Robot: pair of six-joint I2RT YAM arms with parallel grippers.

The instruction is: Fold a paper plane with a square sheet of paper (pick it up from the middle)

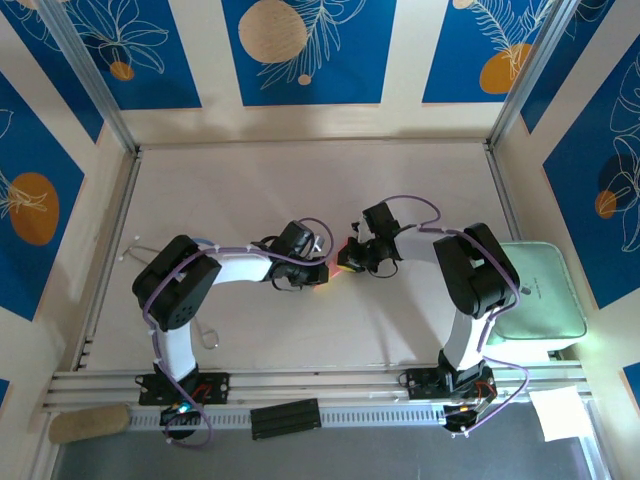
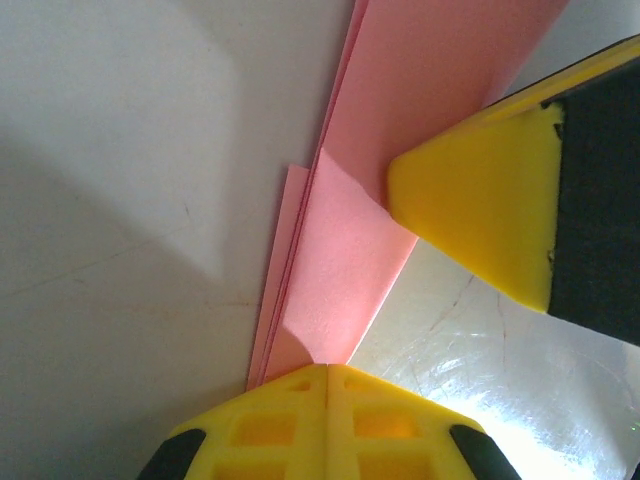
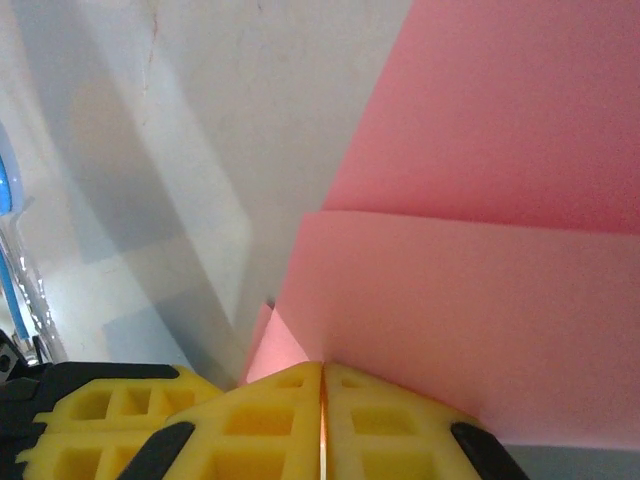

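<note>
The pink-red paper (image 1: 346,256) is folded into several layers and held just above the table (image 1: 300,190) at mid-field, between both grippers. My left gripper (image 1: 320,270) is shut on its left end; in the left wrist view the paper (image 2: 350,270) runs up from my shut yellow fingertips (image 2: 327,368), and the right gripper's yellow finger (image 2: 480,220) presses on it. My right gripper (image 1: 352,255) is shut on the other end; in the right wrist view folded layers (image 3: 470,300) rise from my shut fingertips (image 3: 322,365), with the left gripper's yellow finger (image 3: 110,420) at lower left.
A pale green pad (image 1: 537,290) lies at the right edge beside the right arm. A white paper sheet (image 1: 560,410) sits at the near right corner. A thin wire (image 1: 205,335) lies by the left arm. Side walls close in left and right.
</note>
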